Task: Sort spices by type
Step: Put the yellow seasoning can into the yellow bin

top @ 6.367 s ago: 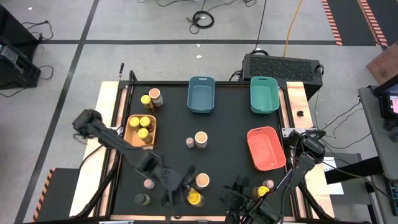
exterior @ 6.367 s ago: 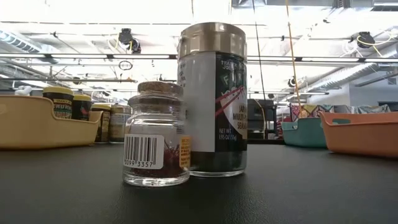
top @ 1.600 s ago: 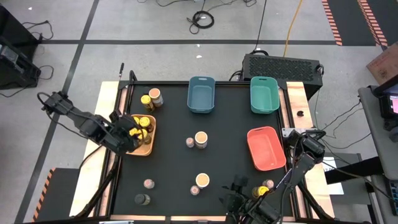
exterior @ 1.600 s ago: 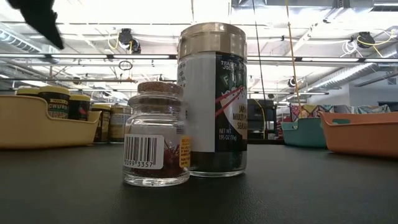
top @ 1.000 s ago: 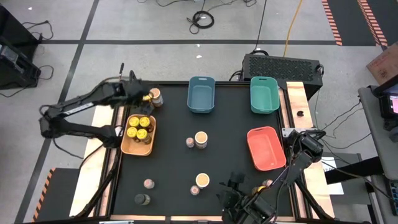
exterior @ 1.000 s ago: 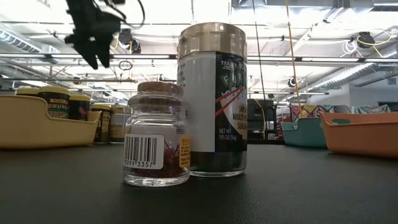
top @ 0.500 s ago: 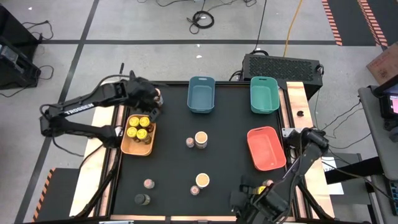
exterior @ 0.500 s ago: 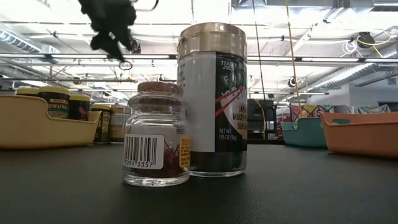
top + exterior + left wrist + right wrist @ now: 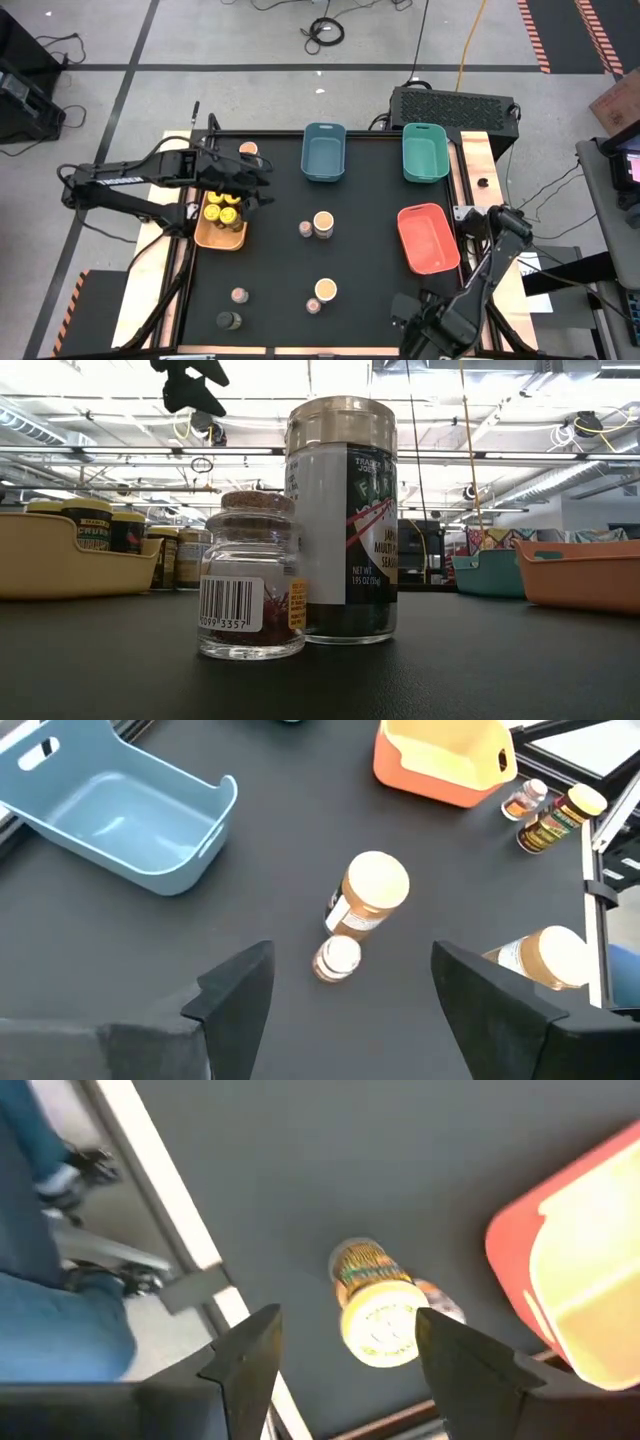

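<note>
High view is showing us the spices spread over the black table (image 9: 370,270). Several yellow-lidded jars (image 9: 222,212) are sitting in the orange bin (image 9: 222,247) at the left edge. A tan-topped jar (image 9: 323,222) is touching a tiny pinkish-topped jar (image 9: 305,229) mid-table, and a dark olive jar (image 9: 229,320) is standing near the front edge. We are judging these jars to be light and stiff. The low view is showing clear glass under a cork stopper (image 9: 256,501) on the small one and a smooth metallic cap (image 9: 341,422) on the tall one. So we are expecting slippery, breakable walls and are advising a hold across the round body just below the lid. The tall one is likely tipping more easily than the squat one. The left gripper (image 9: 255,180) is hanging above the table just beside the orange bin, its fingers spread wide and carrying nothing. Its wrist view is looking down on the mid-table pair and the hard, rounded blue bin (image 9: 110,810). The right gripper (image 9: 347,1318) is hovering at the front right with jaws parted and empty, over another yellow-lidded jar (image 9: 385,1325) beside the red bin (image 9: 570,1270).
</note>
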### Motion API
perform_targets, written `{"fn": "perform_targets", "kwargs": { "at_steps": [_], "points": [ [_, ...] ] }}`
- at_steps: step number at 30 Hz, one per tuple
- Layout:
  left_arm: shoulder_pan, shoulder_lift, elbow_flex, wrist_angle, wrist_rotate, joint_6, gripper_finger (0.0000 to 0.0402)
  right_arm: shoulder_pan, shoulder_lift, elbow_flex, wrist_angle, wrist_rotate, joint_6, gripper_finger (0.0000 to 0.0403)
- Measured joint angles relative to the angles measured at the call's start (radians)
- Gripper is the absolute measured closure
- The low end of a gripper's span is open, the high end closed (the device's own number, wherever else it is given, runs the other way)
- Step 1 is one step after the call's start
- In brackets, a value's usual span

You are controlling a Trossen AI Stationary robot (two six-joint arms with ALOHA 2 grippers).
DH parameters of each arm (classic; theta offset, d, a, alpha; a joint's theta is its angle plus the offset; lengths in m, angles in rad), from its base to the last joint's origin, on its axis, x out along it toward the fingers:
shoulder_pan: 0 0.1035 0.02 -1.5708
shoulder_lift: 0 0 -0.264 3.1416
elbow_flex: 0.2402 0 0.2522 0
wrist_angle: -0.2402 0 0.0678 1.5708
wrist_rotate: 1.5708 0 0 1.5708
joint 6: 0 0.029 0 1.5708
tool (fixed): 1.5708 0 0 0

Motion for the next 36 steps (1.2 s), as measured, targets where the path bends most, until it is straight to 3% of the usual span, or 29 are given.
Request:
{"fn": "perform_targets", "kwargs": {
  "at_steps": [11, 36],
  "points": [
    [-0.003, 0.0, 0.0, 0.012, -0.029, 0.018, 0.013, 0.014, 0.002, -0.181, 0.049, -0.106, -0.052, 0.0179],
    [-0.003, 0.0, 0.0, 0.011, -0.029, 0.025, 0.013, 0.025, 0.002, -0.193, 0.037, -0.101, -0.22, 0.0179]
  ]
}}
